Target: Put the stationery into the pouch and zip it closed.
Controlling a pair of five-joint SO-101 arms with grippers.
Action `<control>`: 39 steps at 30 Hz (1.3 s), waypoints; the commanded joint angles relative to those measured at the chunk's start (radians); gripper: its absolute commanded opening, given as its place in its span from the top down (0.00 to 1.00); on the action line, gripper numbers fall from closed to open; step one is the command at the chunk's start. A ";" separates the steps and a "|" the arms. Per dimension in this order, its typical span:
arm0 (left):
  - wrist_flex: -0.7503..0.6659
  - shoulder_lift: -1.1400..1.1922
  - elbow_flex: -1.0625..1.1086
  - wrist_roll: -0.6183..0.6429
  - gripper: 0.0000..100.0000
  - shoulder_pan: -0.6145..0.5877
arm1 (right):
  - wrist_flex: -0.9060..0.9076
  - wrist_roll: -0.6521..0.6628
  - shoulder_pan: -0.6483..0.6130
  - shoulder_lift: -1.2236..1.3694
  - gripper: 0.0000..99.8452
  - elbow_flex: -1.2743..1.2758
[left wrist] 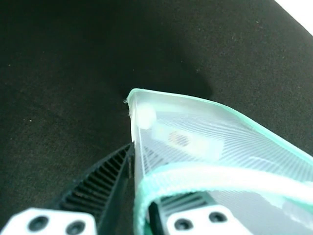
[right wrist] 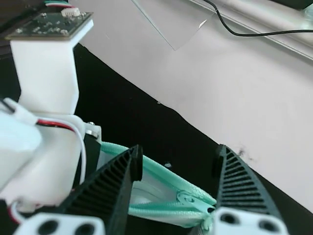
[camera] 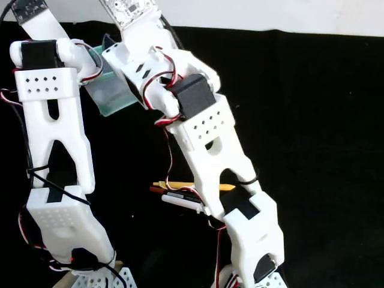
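A translucent green pouch hangs at the back left of the black table. My left gripper is shut on its edge, and the striped side of the pouch stretches away from the jaws. My right gripper is open at the pouch's top. The green zipper lies between its two black ribbed fingers, and I cannot tell if they touch it. The stationery, a yellow pencil and a few pens, lies bundled on the table, partly hidden under the right arm.
The left arm stands along the left side. The black table cover stretches out wide to the right. A white wall with a dark cable runs behind the table's far edge.
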 commanded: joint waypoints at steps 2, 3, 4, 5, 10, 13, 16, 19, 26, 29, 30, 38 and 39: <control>-0.014 0.021 -0.005 -0.005 0.99 -0.016 | 0.119 0.000 0.056 -0.008 0.77 -0.108; -0.014 0.021 -0.005 -0.005 0.99 -0.016 | 0.162 0.000 0.071 -0.010 0.77 -0.127; -0.014 0.021 -0.005 -0.005 0.99 -0.016 | 0.205 0.000 0.081 -0.010 0.77 -0.145; -0.014 0.021 -0.005 -0.005 0.99 -0.016 | 0.248 0.000 0.090 -0.010 0.77 -0.165; -0.014 0.021 -0.005 -0.005 0.99 -0.015 | 0.414 0.000 0.120 -0.008 0.77 -0.252; -0.014 0.021 -0.005 -0.005 0.99 -0.013 | 0.499 0.000 0.120 -0.007 0.77 -0.280; -0.014 0.021 -0.005 -0.005 0.99 -0.012 | 0.555 0.000 0.120 -0.005 0.77 -0.272; -0.014 0.022 -0.005 -0.005 0.99 -0.012 | 0.555 0.000 0.125 -0.001 0.77 -0.242; -0.014 0.022 -0.005 -0.005 0.99 -0.012 | 0.555 0.002 0.114 -0.001 0.77 0.058; -0.014 0.022 -0.005 -0.005 0.99 -0.012 | 0.555 0.002 0.093 -0.001 0.77 0.209; -0.014 0.022 -0.005 -0.005 0.99 -0.012 | 0.555 0.005 0.087 -0.001 0.77 0.252; -0.014 0.022 -0.005 -0.005 0.99 -0.012 | 0.553 0.092 0.031 -0.001 0.77 0.493; -0.014 0.022 -0.004 -0.005 0.99 -0.012 | 0.552 0.092 0.031 -0.001 0.77 0.504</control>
